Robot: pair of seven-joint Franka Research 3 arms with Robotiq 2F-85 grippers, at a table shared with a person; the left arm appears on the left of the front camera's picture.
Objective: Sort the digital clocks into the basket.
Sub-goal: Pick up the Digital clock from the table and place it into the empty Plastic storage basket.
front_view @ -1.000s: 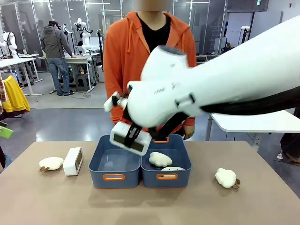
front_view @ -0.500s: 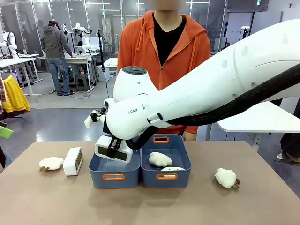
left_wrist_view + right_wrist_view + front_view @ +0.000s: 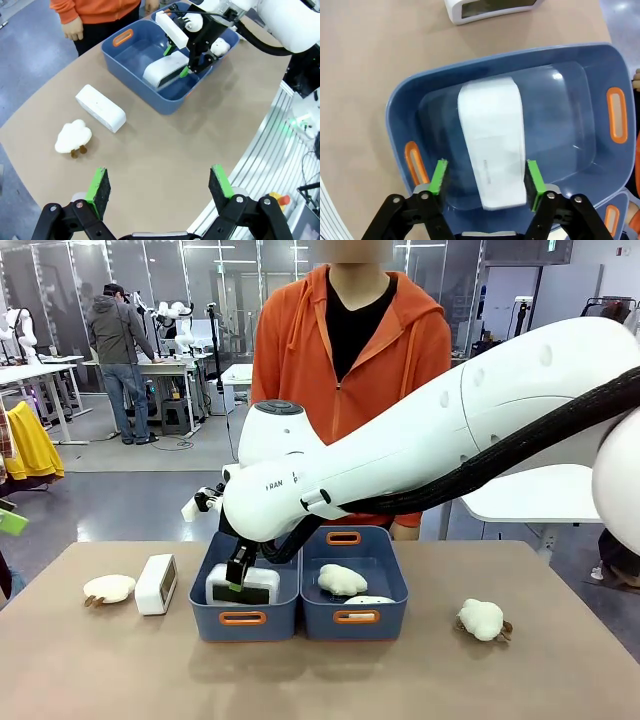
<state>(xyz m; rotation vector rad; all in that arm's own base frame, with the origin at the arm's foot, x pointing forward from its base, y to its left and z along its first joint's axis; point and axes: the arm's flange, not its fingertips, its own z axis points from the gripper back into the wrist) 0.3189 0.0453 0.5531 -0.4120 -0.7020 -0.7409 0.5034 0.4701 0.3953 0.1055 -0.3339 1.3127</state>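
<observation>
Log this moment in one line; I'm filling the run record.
right gripper: jaws open around white plastic digital clock in dark blue rectangular plastic tub | second white clock: on table | left gripper: jaws open, empty

Right arm (image 3: 430,440): glossy white rounded shell, small dark lettering at its 9 o'clock end, thick black ribbed cable (image 3: 520,445) underneath. Left gripper (image 3: 160,186), right gripper (image 3: 486,175): black links, round bolts, green pads (image 3: 439,176). Person (image 3: 350,350): orange hoodie, black tee.
</observation>
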